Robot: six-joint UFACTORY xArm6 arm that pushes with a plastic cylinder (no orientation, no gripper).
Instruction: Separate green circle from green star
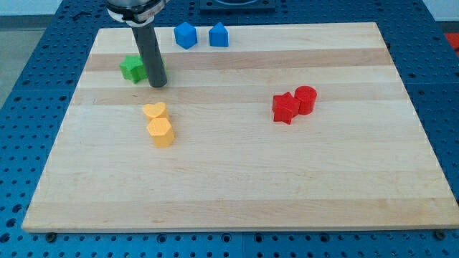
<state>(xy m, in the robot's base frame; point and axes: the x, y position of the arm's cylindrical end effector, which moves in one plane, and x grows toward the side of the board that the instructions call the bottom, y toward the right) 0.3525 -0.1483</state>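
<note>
On the wooden board [237, 179], which fills nearly the whole view, 7 or 8 small blocks sit in pairs. At the view's top left my rod comes down in front of the green circle, and my tip [158, 85] rests on the board just at the right edge of the green star [132, 68]. The green circle [162, 70] is almost wholly hidden behind the rod; only a thin sliver of green shows at the rod's right side, so I cannot confirm its shape or whether it touches the star. The rod is a plain pusher with nothing to spread or pinch; it holds nothing.

I judge the separating step to be in hand: the tip is on the near side of the green circle. The next move calls for a sideways push on 1 piece only, probably sliding the circle toward the view's right, away from the star, without dragging the star along.

The star looks a bright green, low and notched, lying flat. Elsewhere, 2 blue blocks [185, 35] sit near the top edge, 2 red blocks [294, 104] touch at the right, and a yellow heart [154, 111] abuts a yellow hexagon [161, 132].
</note>
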